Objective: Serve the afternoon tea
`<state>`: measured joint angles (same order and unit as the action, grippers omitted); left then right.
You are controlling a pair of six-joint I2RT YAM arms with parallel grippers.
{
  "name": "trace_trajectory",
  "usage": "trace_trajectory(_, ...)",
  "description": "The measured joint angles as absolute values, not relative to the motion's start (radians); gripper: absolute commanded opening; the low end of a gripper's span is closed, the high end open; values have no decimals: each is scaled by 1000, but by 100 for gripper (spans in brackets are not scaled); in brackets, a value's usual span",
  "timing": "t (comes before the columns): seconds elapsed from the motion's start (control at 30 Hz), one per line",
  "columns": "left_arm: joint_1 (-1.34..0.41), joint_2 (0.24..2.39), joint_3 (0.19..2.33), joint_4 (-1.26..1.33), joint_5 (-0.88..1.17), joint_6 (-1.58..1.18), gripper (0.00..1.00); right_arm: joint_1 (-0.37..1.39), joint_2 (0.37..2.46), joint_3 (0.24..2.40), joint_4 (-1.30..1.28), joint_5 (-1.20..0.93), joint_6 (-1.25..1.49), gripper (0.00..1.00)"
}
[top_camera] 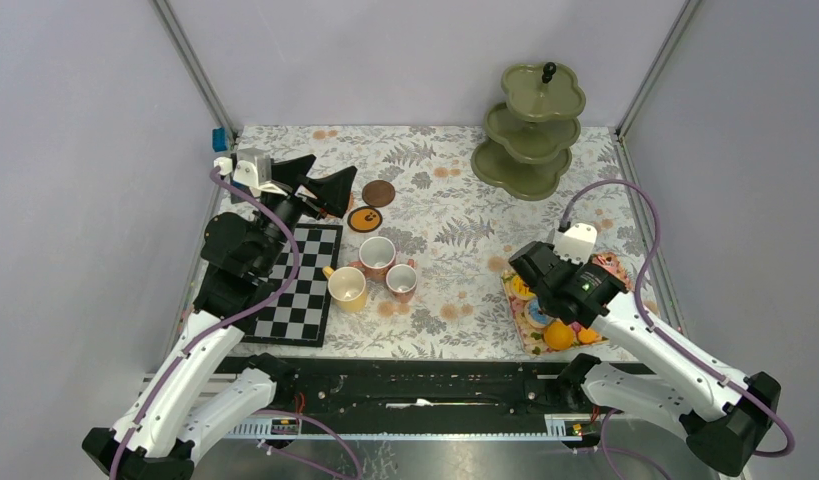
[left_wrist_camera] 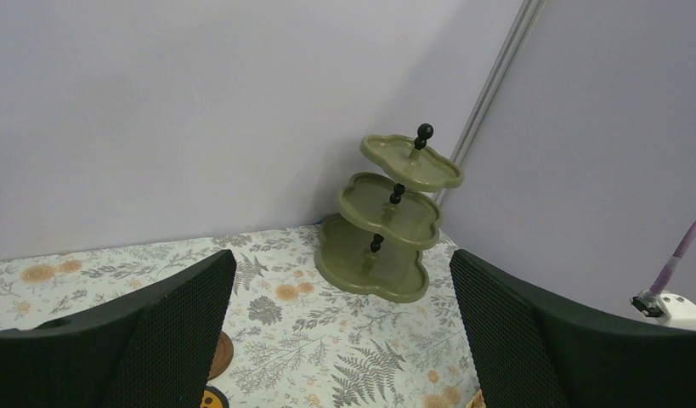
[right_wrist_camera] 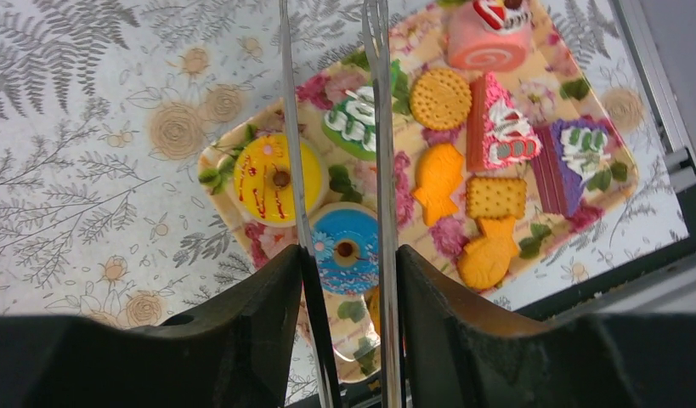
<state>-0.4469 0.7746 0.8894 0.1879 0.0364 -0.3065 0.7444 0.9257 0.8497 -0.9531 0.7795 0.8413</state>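
Right tool [right_wrist_camera: 350,280] clasping tongs [right_wrist_camera: 381,170], above tray [right_wrist_camera: 450,236]

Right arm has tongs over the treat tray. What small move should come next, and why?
Probably lower the tongs onto the green cake, which seems to lie between their blades, then squeeze. The right gripper holds them above the tray, and the stand looks bare.

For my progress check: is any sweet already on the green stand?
No, all three tiers of the green stand are bare.

bright, even light, soft shadows, sharp focus.
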Motion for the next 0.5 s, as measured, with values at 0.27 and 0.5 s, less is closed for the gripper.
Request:
trace_trajectory(0.27, -454, 775, 889, 188, 38, -313, 99, 713, 915, 850, -1038, 739, 955, 54)
trace_trajectory(0.5, -457, 774, 889, 188, 38, -314, 99, 706, 892, 846, -1079, 704, 1005, 54)
